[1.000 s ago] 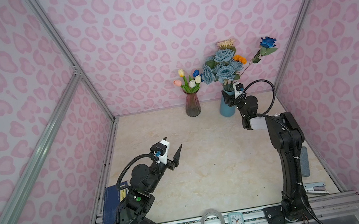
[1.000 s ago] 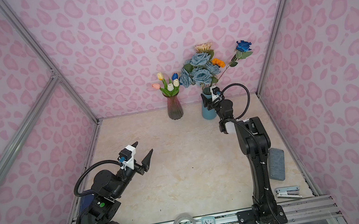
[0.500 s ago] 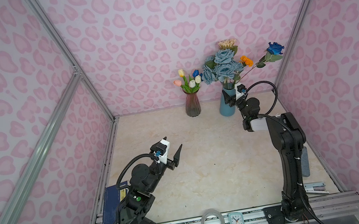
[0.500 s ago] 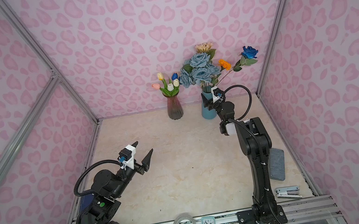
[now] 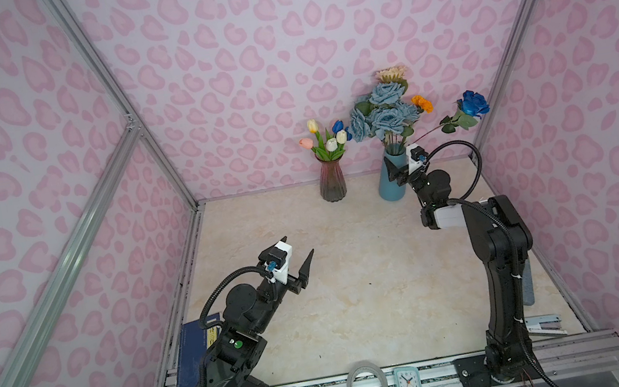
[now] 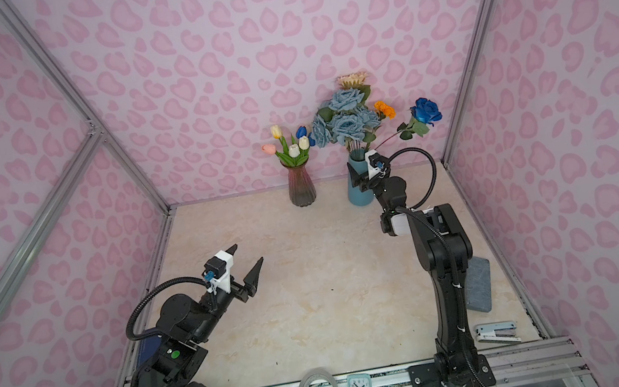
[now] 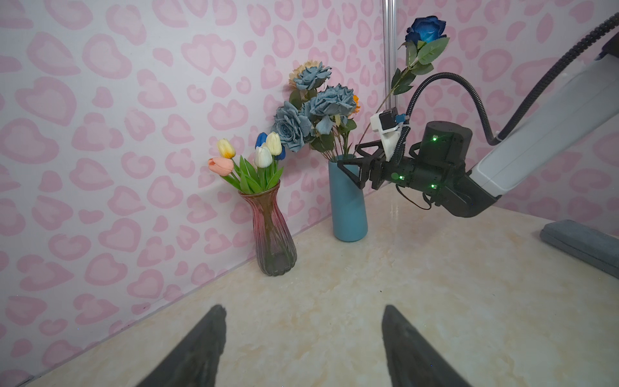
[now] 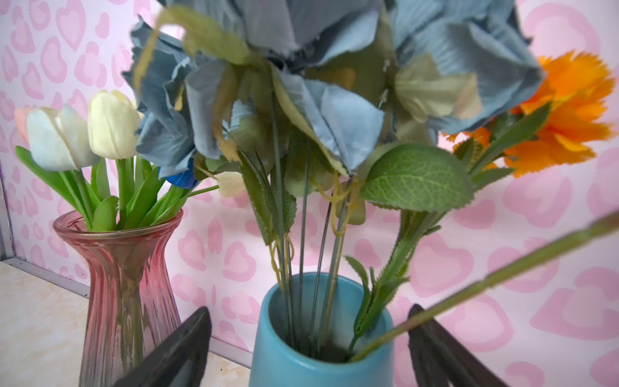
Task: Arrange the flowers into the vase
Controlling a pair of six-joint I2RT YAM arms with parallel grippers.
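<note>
A blue vase [image 5: 393, 185] stands at the back wall and holds the flowers: a dusty-blue rose bunch [image 5: 385, 111] with a beige daisy, an orange bloom [image 5: 422, 103] and a vivid blue rose [image 5: 473, 103]. The rose's long stem [image 8: 502, 273] leans out over the rim to the right, its foot inside the vase [image 8: 318, 351]. My right gripper [image 8: 308, 310] is open just in front of the vase mouth, one jaw on each side, and the stem crosses one jaw. My left gripper [image 5: 299, 245] is open and empty above the table's middle left.
A pink glass vase [image 5: 332, 182] of tulips [image 5: 326, 139] stands left of the blue vase. A tape roll [image 5: 365, 383] and small clock [image 5: 407, 381] sit on the front rail. A stapler [image 5: 543, 328] and grey pad [image 5: 527, 290] lie front right, a blue book [image 5: 199, 355] front left.
My right gripper's jaws have spread wider and let go of the blue rose stem. The rose has tipped lower and to the right. The left arm has not moved.
</note>
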